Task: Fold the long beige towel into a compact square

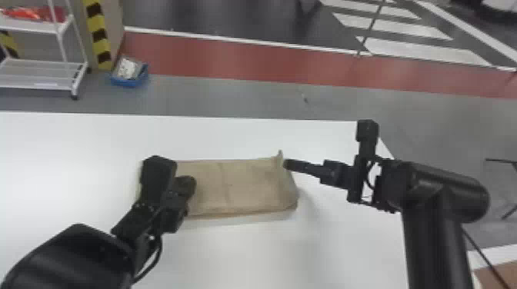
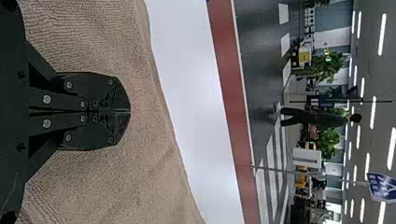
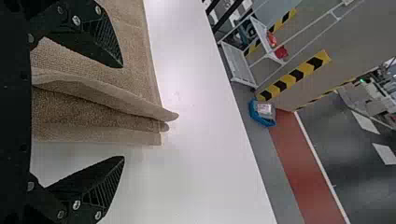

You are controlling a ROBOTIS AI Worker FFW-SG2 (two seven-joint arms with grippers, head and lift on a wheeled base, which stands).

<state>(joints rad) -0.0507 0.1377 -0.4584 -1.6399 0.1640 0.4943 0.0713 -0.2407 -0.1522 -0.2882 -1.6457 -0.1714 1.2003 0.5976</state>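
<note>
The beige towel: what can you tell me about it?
The towel is plain beige, apparently woven cloth with a ribbed texture. It lies in layers on the white table, an oblong rather than a square, with a faint crease across it and a corner poking up at its right end. The shut left gripper is over its left part; the open right gripper is at its right end. Whether either touches it is unclear.

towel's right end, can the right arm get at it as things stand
Probably yes: the right gripper is open right by that end of the towel, and nothing seems to stand between them.
</note>
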